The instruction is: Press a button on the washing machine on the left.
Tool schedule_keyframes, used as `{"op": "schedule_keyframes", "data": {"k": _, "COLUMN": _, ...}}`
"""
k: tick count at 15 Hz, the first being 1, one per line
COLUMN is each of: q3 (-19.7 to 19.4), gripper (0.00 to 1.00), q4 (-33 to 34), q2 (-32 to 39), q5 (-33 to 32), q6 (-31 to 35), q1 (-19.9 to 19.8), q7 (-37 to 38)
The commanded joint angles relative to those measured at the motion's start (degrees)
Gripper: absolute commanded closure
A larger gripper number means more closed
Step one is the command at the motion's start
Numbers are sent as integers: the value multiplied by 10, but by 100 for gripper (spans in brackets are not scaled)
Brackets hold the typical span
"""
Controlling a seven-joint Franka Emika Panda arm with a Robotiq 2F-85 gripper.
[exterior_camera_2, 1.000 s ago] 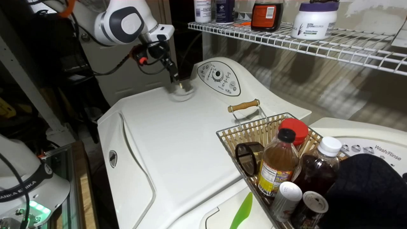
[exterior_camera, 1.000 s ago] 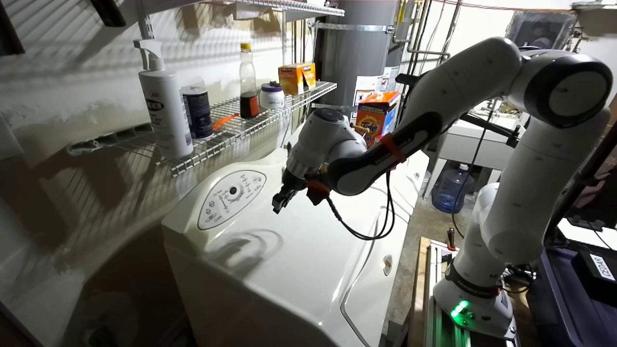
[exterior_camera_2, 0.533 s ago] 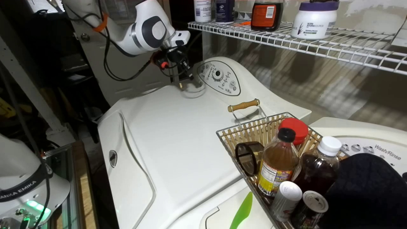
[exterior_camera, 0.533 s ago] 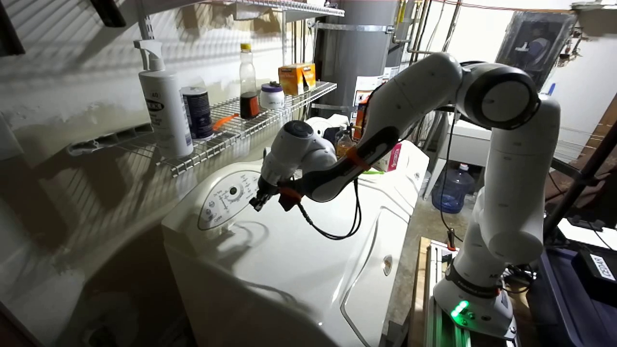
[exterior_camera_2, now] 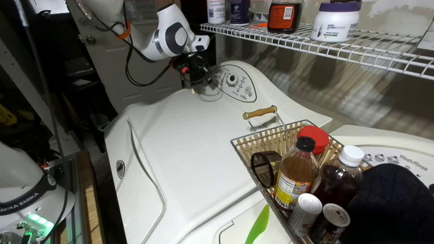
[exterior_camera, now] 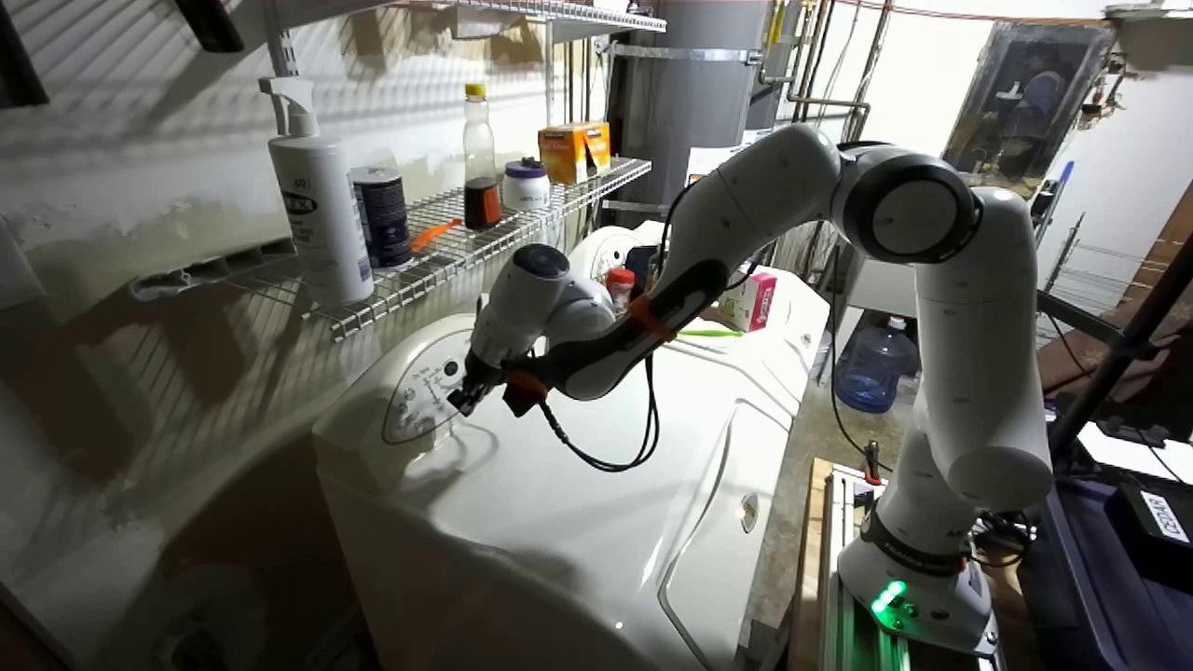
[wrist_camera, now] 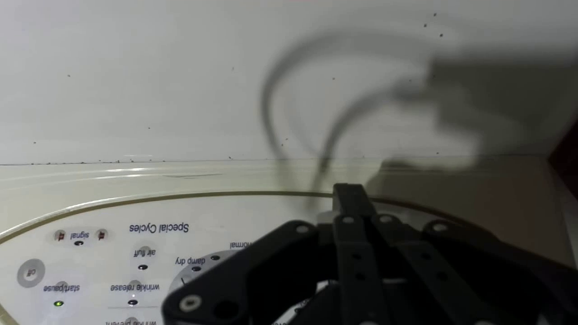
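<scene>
The glossy white washing machine [exterior_camera: 559, 522] shows in both exterior views, with its flat top [exterior_camera_2: 183, 142] and oval grey-outlined control panel [exterior_camera_2: 241, 86]. In the wrist view the panel [wrist_camera: 104, 271] appears upside down, with buttons such as start/pause [wrist_camera: 62, 289] beside a lit green light, and off [wrist_camera: 30, 272]. My gripper [wrist_camera: 354, 194] is shut and empty, its fingertips together over the panel's edge; the fingers hide part of the panel. In both exterior views the gripper [exterior_camera: 461, 405] is above the panel's near edge, seemingly not touching; it also shows here [exterior_camera_2: 208, 79].
A wire shelf [exterior_camera: 447, 252] with a spray bottle [exterior_camera: 322, 214] and other containers hangs on the wall above the panel. A basket [exterior_camera_2: 244, 145] of bottles stands beside the machine's top, and a green utensil [exterior_camera_2: 257, 225] lies near it.
The gripper has moved across the machine's top toward the wall and the control panel, and now overlaps the panel's edge in the exterior views. The arm has swung along with it.
</scene>
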Motion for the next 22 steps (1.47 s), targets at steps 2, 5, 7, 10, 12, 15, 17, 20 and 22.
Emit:
{"op": "schedule_keyframes", "data": {"k": 2, "q3": -52, "gripper": 100, "q4": -2, "q2": -5, "q5": 42, "q6": 8, "q1": 49, "q7": -28}}
{"op": "schedule_keyframes", "data": {"k": 5, "q3": -89, "gripper": 100, "q4": 20, "q2": 23, "q5": 50, "q6": 15, "q1": 73, "q7": -47}}
{"op": "schedule_keyframes", "data": {"k": 7, "q3": -107, "gripper": 100, "q4": 25, "q2": 35, "q5": 59, "q6": 29, "q1": 86, "q7": -60}}
{"op": "schedule_keyframes", "data": {"k": 10, "q3": -119, "gripper": 100, "q4": 32, "q2": 51, "q5": 83, "q6": 58, "q1": 98, "q7": -84}}
{"op": "schedule_keyframes", "data": {"k": 12, "q3": -116, "gripper": 100, "q4": 36, "q2": 57, "q5": 110, "q6": 74, "q1": 101, "q7": -116}}
{"op": "schedule_keyframes", "data": {"k": 15, "q3": -119, "gripper": 100, "q4": 46, "q2": 66, "q5": 138, "q6": 85, "q1": 108, "q7": -148}}
{"op": "schedule_keyframes", "data": {"k": 17, "q3": -124, "gripper": 100, "q4": 51, "q2": 67, "q5": 146, "q6": 83, "q1": 112, "q7": -161}}
{"op": "schedule_keyframes", "data": {"k": 20, "q3": -132, "gripper": 100, "q4": 56, "q2": 70, "q5": 149, "q6": 81, "q1": 115, "q7": -171}}
{"op": "schedule_keyframes", "data": {"k": 22, "q3": -136, "gripper": 100, "q4": 59, "q2": 73, "q5": 149, "q6": 81, "q1": 116, "q7": -176}}
